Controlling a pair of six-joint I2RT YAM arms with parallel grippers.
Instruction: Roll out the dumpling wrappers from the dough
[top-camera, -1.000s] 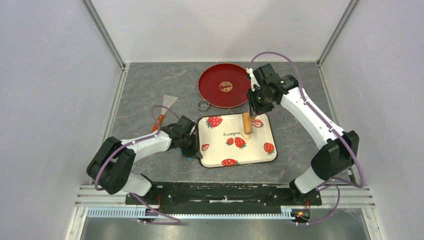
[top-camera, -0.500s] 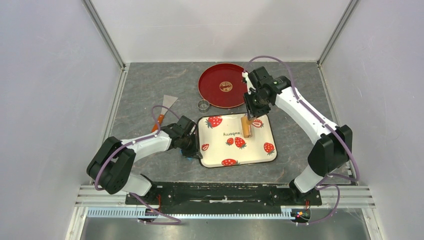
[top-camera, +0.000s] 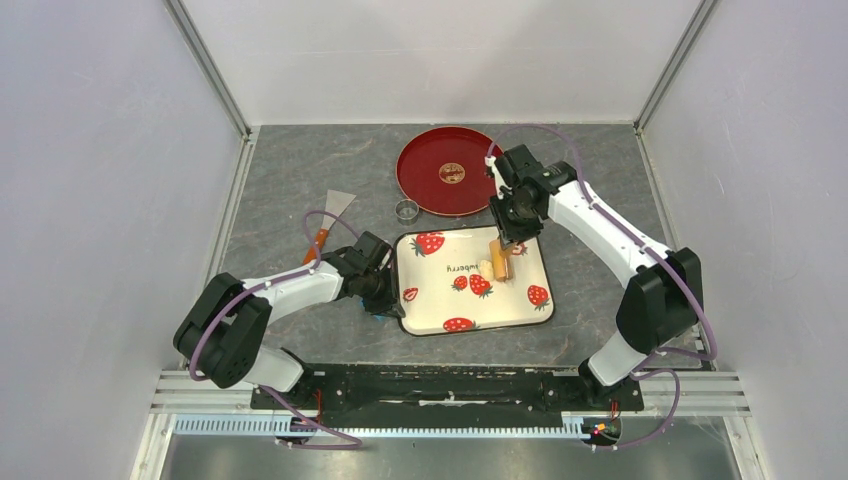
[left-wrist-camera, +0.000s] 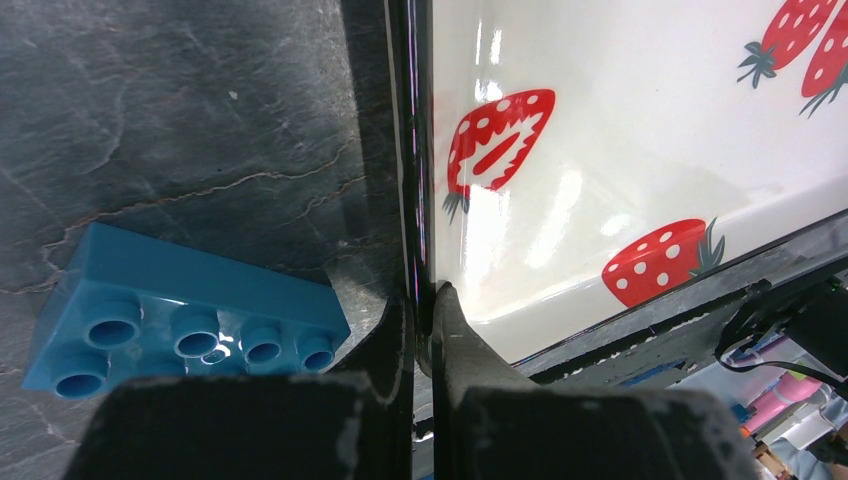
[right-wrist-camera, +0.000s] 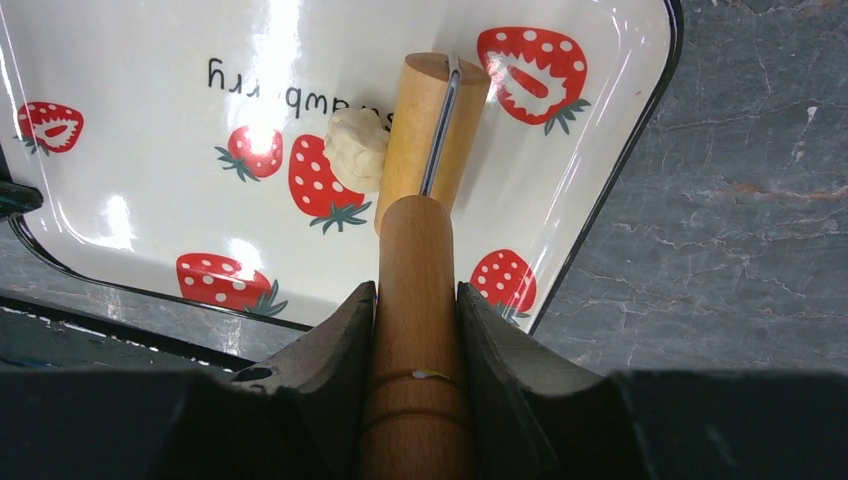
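on the tray's (right-wrist-camera: 150, 120) far right part, my right end effector (right-wrist-camera: 415, 295) is clenched on the rolling pin (right-wrist-camera: 430, 120) handle, its roller touching the dough (right-wrist-camera: 358, 148) lump's side. my left end effector (left-wrist-camera: 422, 305) pinches the tray's left rim. i should centre the roller over the lump and press evenly, with the tray pinned.
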